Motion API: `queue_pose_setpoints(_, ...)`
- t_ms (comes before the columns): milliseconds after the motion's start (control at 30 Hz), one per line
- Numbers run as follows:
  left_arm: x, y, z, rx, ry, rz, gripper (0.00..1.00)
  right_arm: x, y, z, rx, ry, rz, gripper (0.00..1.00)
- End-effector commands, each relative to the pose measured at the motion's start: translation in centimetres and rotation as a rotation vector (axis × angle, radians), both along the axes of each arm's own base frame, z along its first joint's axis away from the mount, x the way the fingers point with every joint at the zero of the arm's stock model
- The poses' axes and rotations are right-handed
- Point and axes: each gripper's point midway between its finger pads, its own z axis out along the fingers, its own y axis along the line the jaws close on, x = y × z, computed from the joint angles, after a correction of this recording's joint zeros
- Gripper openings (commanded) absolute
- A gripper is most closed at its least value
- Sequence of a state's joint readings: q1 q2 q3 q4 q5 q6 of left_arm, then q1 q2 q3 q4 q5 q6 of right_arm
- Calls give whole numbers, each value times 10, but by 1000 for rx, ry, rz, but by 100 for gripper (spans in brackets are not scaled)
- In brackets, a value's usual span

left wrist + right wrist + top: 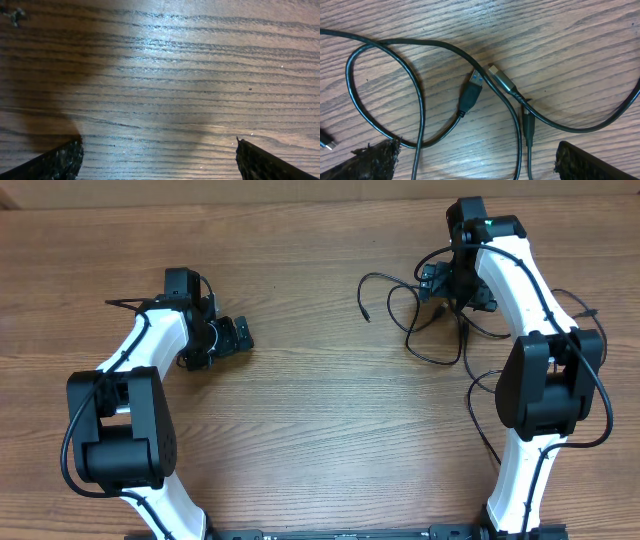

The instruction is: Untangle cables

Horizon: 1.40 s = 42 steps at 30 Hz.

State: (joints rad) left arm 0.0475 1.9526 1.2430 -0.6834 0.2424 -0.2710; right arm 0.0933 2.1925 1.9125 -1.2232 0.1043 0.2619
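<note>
The cables (412, 320) lie as loose, crossing black loops on the wooden table at the back right. My right gripper (430, 284) hangs over them, open. In the right wrist view the cables (415, 90) form a big loop on the left. A blue-tipped USB plug (472, 87) and a slim metal plug (501, 80) lie side by side at the centre. Strands run between the spread fingertips (375, 160) of the right gripper (480, 160) without being pinched. My left gripper (238, 338) is far to the left, open over bare wood (160, 75); the left gripper (159, 160) holds nothing.
One loose cable end (366, 313) points toward the table's middle. A small plug (325, 143) shows at the left edge of the right wrist view. The right arm's own thicker wires (585, 370) hang beside its elbow. The table's back edge (300, 200) runs along the top.
</note>
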Motion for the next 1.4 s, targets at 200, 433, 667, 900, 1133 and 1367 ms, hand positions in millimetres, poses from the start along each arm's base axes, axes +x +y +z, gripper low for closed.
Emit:
queue_pose_setpoints(200, -47, 15, -58, 58, 202, 21, 99, 10, 2, 24, 9, -76, -5, 100)
queue_pose_setpoints(433, -47, 15, -58, 58, 202, 21, 99, 12, 3, 25, 10, -87, -4, 100)
queue_pose_setpoints(667, -47, 15, -58, 59, 202, 21, 99, 12, 3, 25, 10, -87, -4, 100)
queue_pose_setpoints(900, -47, 15, -58, 58, 202, 21, 100, 12, 3, 25, 10, -87, -4, 100)
queue_pose_setpoints(1133, -47, 15, -58, 59, 202, 21, 99, 12, 3, 25, 10, -87, -4, 100)
queue_pose_setpoints(1367, -47, 15, -58, 58, 202, 21, 99, 12, 3, 25, 10, -87, -4, 100)
